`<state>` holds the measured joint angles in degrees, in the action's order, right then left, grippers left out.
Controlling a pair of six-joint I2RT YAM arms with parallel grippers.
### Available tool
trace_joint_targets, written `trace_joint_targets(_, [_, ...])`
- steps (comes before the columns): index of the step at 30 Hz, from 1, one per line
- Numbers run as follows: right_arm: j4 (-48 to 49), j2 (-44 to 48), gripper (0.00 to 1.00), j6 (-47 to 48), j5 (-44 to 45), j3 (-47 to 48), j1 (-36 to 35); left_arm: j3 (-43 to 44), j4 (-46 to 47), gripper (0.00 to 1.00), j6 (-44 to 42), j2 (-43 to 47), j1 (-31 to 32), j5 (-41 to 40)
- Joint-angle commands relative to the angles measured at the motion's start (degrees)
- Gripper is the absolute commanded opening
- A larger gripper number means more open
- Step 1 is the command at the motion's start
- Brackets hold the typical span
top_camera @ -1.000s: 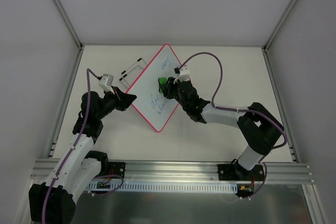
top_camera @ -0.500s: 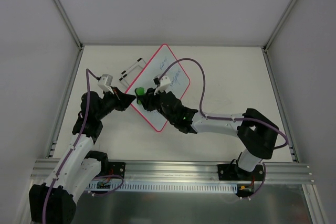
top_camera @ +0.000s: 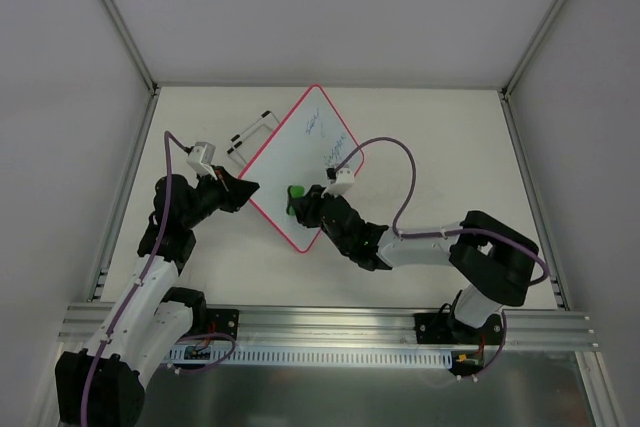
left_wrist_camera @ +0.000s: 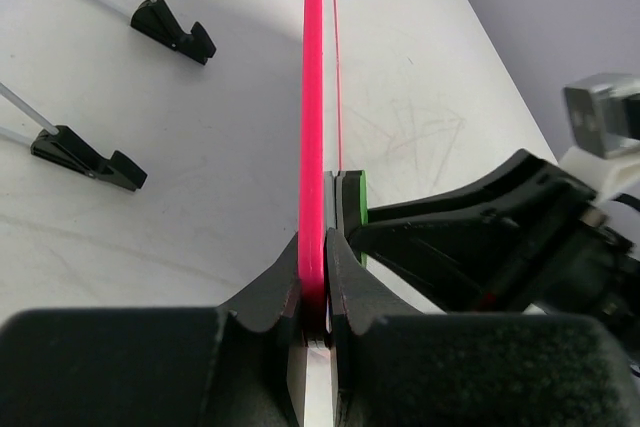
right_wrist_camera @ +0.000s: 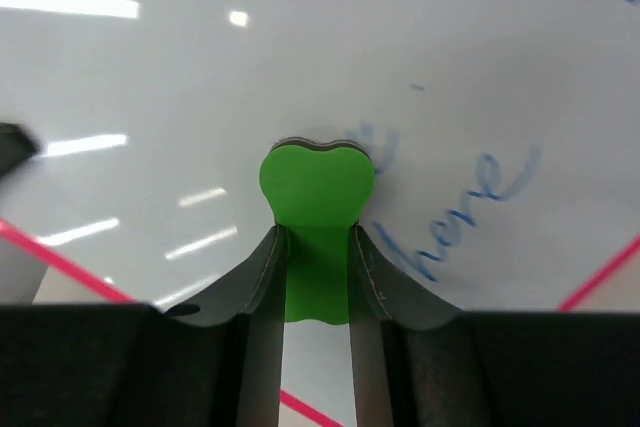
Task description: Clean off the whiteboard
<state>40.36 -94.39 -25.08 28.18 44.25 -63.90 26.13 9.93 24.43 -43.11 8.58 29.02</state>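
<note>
Both clamped, left gripper [left_wrist_camera: 316, 282] whiteboard [left_wrist_camera: 312, 67], right [right_wrist_camera: 316, 247] eraser [right_wrist_camera: 317, 182]

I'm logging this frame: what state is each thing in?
whiteboard: bears blue writing, clamped at one edge.
green eraser: against the board, gripped.
left end effector: shut on the whiteboard's frame.
right end effector: shut on the green eraser.

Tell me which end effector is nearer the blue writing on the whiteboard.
Right. The right end effector holds the green eraser beside the writing; the left end effector clamps the whiteboard frame, farther off.
</note>
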Motion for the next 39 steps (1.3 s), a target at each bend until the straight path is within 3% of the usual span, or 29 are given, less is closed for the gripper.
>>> trace_joint_targets(1, [-6.35, -2.64, 0.00, -7.26, 3.37, -6.88, 3.95, -0.64, -5.19, 0.00, -7.99, -0.22, 1.79, 7.81])
trace_joint_targets(10, [-6.35, -3.44, 0.00, -3.14, -1.29, -3.04, 4.31, -0.29, -5.19, 0.00, -7.81, -1.45, 1.88, 9.13])
trace_joint_targets(16, [-9.59, 1.13, 0.00, 4.15, -2.26, 8.55, 3.17, -0.29, -5.19, 0.00, -7.64, -1.71, 1.88, 10.01])
trace_joint_targets(23, [-11.35, -1.23, 0.00, 6.28, -3.49, 17.54, 3.87, -0.29, -5.19, 0.00, -7.64, -1.80, 1.88, 9.83])
trace_joint_targets(32, [-8.64, -2.12, 0.00, -5.76, -3.31, 4.20, 8.26, -0.55, -5.36, 0.00, -7.64, -0.92, 1.79, 9.39])
trace_joint_targets(39, [-6.35, -1.41, 0.00, -8.84, -2.95, -8.90, 12.73, -0.38, -5.54, 0.00, -7.46, -1.36, 1.88, 10.27])
